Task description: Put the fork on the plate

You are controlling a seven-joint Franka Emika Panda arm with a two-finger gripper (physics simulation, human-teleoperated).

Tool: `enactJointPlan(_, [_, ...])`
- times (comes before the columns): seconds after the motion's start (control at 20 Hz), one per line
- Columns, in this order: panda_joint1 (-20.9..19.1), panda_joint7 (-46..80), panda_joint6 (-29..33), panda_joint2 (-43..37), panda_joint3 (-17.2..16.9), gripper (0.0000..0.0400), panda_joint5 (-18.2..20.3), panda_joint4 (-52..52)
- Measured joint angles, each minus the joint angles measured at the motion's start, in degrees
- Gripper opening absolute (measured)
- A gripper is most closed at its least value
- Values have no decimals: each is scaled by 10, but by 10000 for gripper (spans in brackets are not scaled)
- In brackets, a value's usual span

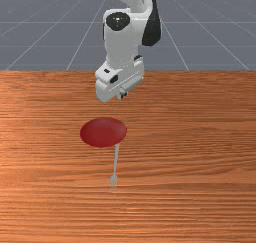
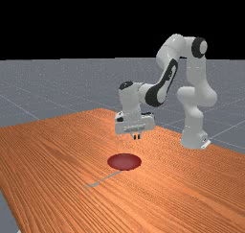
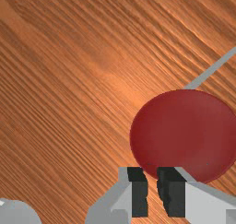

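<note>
Pre-grasp stage, at a guess. Nearest the front view's camera: fork (image 1: pixel 114 178), flat on the table (image 1: pixel 200 202), just in front of the plate (image 1: pixel 103 132), not picked up. So, next up: swing out past the plate, get over the slim handle (image 1: pixel 116 157), drop down and pinch. After that, lift, back up a bit and lower onto the plate.

Points tines-first toward the front view's camera, away from the arm (image 2: pixel 167 52). Long axis nearly straight out from the arm side, leaning a touch toward the front view's left at the tines (image 1: pixel 113 186). Handle end right at the plate's rim (image 1: pixel 119 141); can't tell if touching or tucked slightly under.

A bit farther back, the plate: red, round, lying between fork and arm.

Behind and above that, the jaws, up in the air near the plate's arm-side edge. Only narrowly apart, nothing pinched in there. Going by the wrist view, handle at a slant to the jaws' closing line, so probably needs a twist to close squarely across. Maybe also worth opening wider first. Watch out for the rim on the way down, easy to bump with the handle end so close.
</note>
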Motion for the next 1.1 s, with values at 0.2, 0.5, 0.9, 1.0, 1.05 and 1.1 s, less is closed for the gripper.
enactJointPlan(0.2, [-5, 299, -103, 27, -31, 7, 95, 37])
enactJointPlan(0.5, [-19, 376, -100, 35, -50, 0, 131, 57])
enactJointPlan(0.9, [-14, 412, 122, 161, -68, 388, 110, 197])
enactJointPlan(1.0, [5, 421, 227, 234, -72, 396, 92, 217])
enactJointPlan(1.05, [12, 426, 260, 265, -73, 397, 87, 227])
enactJointPlan(1.1, [19, 432, 277, 291, -73, 398, 84, 236])
